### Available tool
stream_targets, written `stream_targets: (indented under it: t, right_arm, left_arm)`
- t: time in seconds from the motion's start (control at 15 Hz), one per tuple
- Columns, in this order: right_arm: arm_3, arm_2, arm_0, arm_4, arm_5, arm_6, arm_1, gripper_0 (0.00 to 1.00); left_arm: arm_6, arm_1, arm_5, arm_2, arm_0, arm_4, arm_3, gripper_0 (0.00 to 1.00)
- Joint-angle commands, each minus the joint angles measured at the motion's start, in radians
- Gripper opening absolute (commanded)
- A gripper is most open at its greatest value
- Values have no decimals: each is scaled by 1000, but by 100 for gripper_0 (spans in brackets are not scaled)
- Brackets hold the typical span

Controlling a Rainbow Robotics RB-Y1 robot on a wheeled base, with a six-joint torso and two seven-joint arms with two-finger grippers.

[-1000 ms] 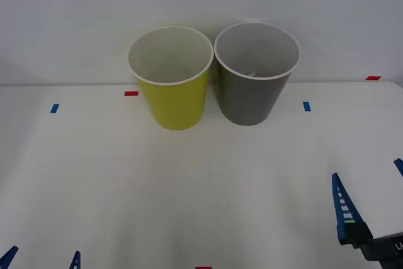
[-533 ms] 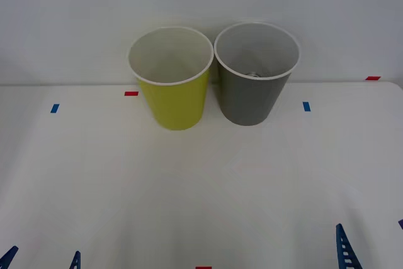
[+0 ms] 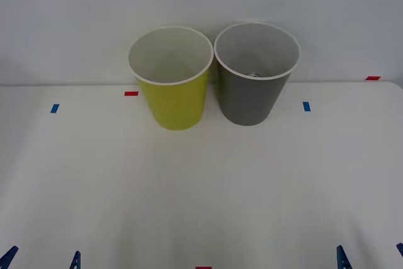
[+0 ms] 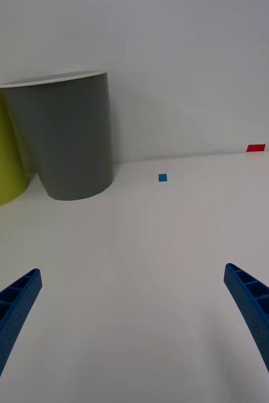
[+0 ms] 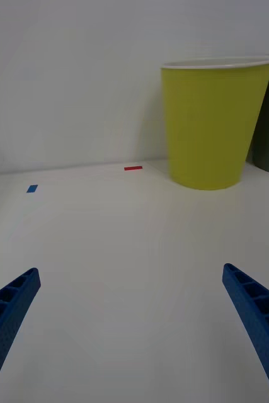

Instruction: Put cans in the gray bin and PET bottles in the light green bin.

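Two bins stand side by side, touching, at twelve o'clock on the white table point(image 3: 201, 187): one light green bin point(image 3: 174, 96) left, one gray bin point(image 3: 252, 96) right. One can point(image 3: 254, 74) shows as a silver glint low inside the gray bin. Five tape marks in the front view, three red, two blue. Left gripper point(image 3: 41, 261) at seven o'clock and right gripper point(image 3: 370, 256) at five o'clock, each with fingers apart, empty. The wrist views show the bins' outer walls, not their insides
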Motion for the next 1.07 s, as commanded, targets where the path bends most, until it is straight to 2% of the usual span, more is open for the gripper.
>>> stream_targets:
  t: [0.07, 1.07]
  right_arm:
    - [0, -3, 1, -2, 0, -2, -5, 100]
    - [0, -3, 1, -2, 0, -2, -5, 100]
  left_arm:
    - [0, 0, 0, 0, 0, 0, 0, 100]
    - [0, 0, 0, 0, 0, 0, 0, 100]
